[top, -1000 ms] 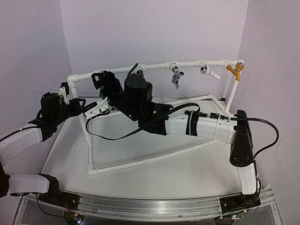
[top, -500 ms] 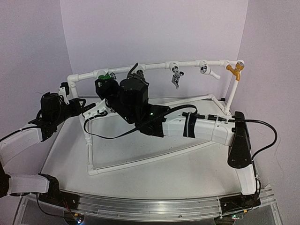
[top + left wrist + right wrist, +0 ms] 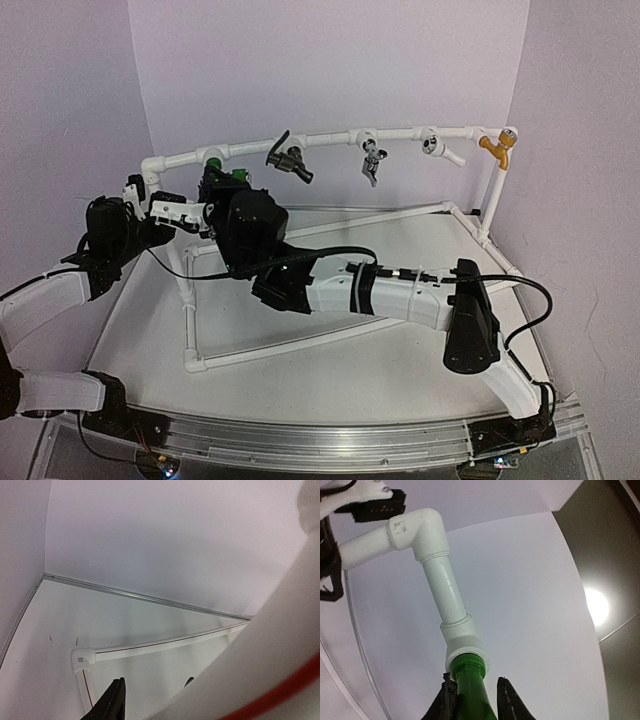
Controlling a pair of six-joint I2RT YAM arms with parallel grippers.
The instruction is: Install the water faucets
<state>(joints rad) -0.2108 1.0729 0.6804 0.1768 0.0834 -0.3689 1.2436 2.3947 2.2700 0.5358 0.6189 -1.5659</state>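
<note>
Right arm (image 3: pixel 400 295) swung left, uncovering dark brown-black lever faucet (image 3: pixel 288 158) on white PVC pipe rail (image 3: pixel 330 138). Left gripper (image 3: pixel 158 202) by rail's elbow, grip unclear. Right wrist: right gripper (image 3: pixel 472 690) clenched on bright green faucet (image 3: pixel 469 672), seated in white pipe socket (image 3: pixel 465 642).

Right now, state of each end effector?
Left end effector: straddles the pipe frame; grip cannot be told.
Right end effector: closed on the green faucet.

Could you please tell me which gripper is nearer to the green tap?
Right. The right gripper has its jaws on either side of the green tap; the left gripper sits apart, further left along the pipe frame.
</note>
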